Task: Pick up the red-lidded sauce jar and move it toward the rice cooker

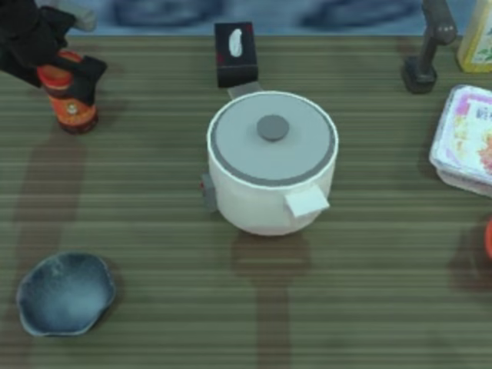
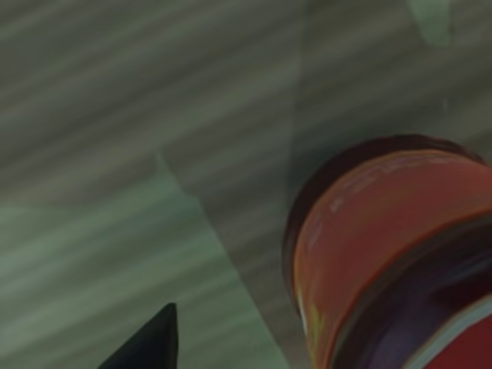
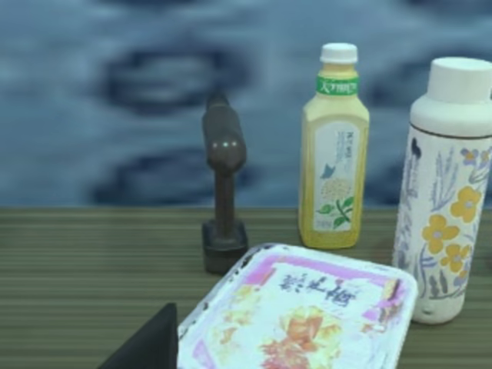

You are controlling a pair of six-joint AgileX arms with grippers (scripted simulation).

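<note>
The red-lidded sauce jar [image 1: 73, 108] stands upright at the table's far left back, dark with an orange-red label. My left gripper [image 1: 68, 73] straddles its lid from above, one black finger on each side. It is open: in the left wrist view a strip of table shows between the fingertip [image 2: 154, 342] and the jar [image 2: 369, 246]. The rice cooker [image 1: 270, 161], white with a grey-ringed lid and a dark knob, sits at the table's centre, well right of the jar. My right arm is out of the top view; its wrist view shows one fingertip [image 3: 154, 342] held wide, with nothing gripped.
A black tissue box [image 1: 235, 52] lies behind the cooker. A crinkled blue-grey bowl [image 1: 65, 294] sits front left. At the right stand a dark post [image 1: 423, 61], a yellow bottle [image 1: 478, 34], a sealed food tray [image 1: 465, 138] and a flowered flask [image 3: 446, 192].
</note>
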